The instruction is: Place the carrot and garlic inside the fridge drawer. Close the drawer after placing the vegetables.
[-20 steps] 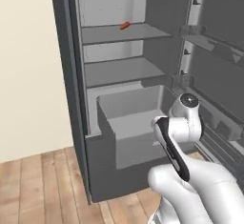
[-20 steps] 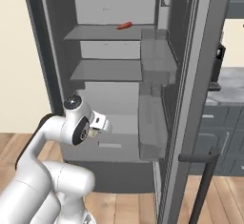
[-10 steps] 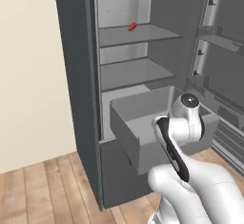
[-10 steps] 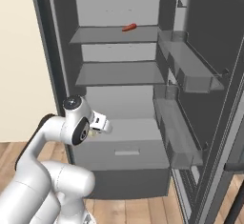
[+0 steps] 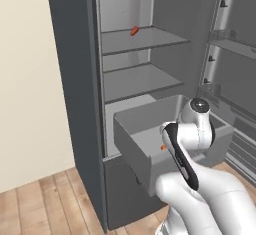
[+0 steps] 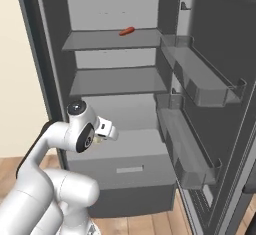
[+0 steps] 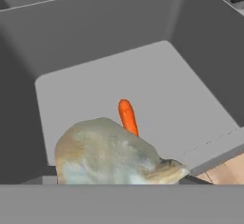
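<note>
**Ana:** Garlic, the pale cream roundish bulb [image 7: 112, 154], sits large at the bottom of the hand view, right at the gripper [image 7: 119, 182]. The finger tips are hidden behind it, so I'd say the hand is closed around the bulb at a middling width. From the right base view a small pale lump [image 6: 98, 140] shows at the end of the white hand.

**Ben:** And the bright orange tapered carrot [image 7: 127, 117]?

**Ana:** It lies flat on the floor of the wide light grey fridge drawer [image 7: 100, 32], roughly mid-floor, apart from every wall. The garlic covers its near end in the hand view. From the left base view only an orange speck [image 5: 163, 147] peeks out beside the white arm.

**Ben:** What else is around?

**Ana:** A small reddish-orange oblong piece [image 6: 127, 31] rests on the upper grey fridge shelf [image 6: 100, 41], well above the drawer. A second grey shelf [image 5: 140, 81] sits between that one and the drawer. The open fridge door with its clear bins [image 6: 202, 86] stands to the right.

**Ben:** Anything in the way?

**Ana:** The drawer is pulled out past the fridge body, its plain front [image 6: 125, 169] toward the robot. The white arm [image 5: 192, 129] reaches over the drawer's rim. The lower door bin [image 6: 187, 154] sits just beside the drawer's right side.

**Ben:** Room to move?

**Ana:** The drawer floor is bare left and right of the carrot, and the space over the drawer is open up to the lower shelf. Wooden floor [image 5: 45, 204] lies at the fridge's left.
</note>
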